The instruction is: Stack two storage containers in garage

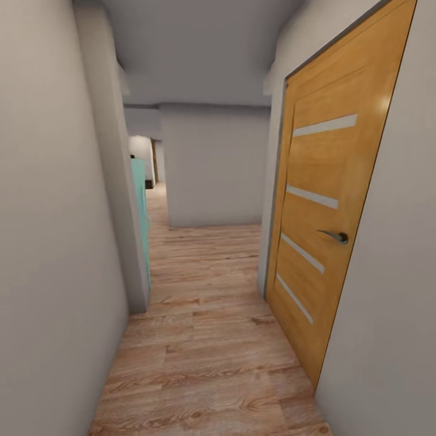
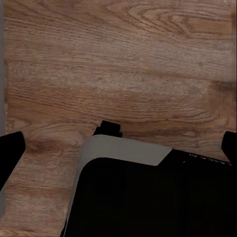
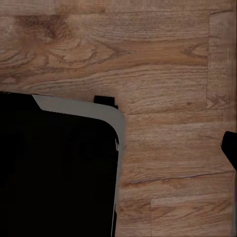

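Note:
I am in a narrow grey hallway, and the two storage containers are out of view. In the left wrist view my left gripper (image 2: 118, 148) hangs open over the wood planks, its black fingertips (image 2: 11, 148) far apart with nothing between them. Under it lies my own black and grey base (image 2: 148, 197). In the right wrist view my right gripper (image 3: 118, 148) is open too. One of its fingertips (image 3: 229, 148) stands at the frame's edge, while the other is lost against the dark base (image 3: 59, 168).
An orange wooden door (image 1: 327, 230) with a metal handle (image 1: 336, 236) stands close on the right. A grey wall (image 1: 54, 242) runs along the left, ending at a teal panel (image 1: 141, 212). Wood plank floor (image 1: 206, 339) leads to a grey wall (image 1: 215, 169) ahead, with a passage (image 1: 158, 200) on its left.

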Controlling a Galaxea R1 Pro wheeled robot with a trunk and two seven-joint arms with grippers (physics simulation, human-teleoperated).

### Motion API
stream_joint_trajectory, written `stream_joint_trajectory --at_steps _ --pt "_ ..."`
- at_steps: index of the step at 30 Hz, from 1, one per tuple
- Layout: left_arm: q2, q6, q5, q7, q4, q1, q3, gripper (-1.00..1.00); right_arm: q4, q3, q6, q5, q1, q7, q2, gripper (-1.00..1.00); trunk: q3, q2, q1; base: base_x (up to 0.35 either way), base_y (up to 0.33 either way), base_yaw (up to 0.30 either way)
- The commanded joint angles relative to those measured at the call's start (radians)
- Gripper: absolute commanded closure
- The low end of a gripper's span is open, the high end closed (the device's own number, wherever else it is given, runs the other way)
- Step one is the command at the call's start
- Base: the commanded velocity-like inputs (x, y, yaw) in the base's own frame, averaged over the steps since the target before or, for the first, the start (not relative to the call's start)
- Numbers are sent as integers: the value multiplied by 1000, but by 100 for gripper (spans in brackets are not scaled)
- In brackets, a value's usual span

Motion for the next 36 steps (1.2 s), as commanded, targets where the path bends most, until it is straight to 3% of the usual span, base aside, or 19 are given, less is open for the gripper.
stream_joint_trajectory --at_steps 1,9,23,36 --pt "0 -2 4 3 0 -1 4 -100 3 9 -6 -8 -1 0 0 -100 -1 -1 1 314 -160 0" --pt "0 -1 4 3 0 -1 4 -100 3 10 -7 -7 -1 -1 3 -100 -1 -1 1 314 -149 21" --pt "0 -1 4 3 0 -1 4 -100 3 9 -6 -8 -1 -2 0 -100 -1 -1 1 315 -70 232" --pt "0 5 5 3 0 -1 4 -100 3 11 -6 -7 -1 0 0 -100 -1 -1 1 317 -3 19"
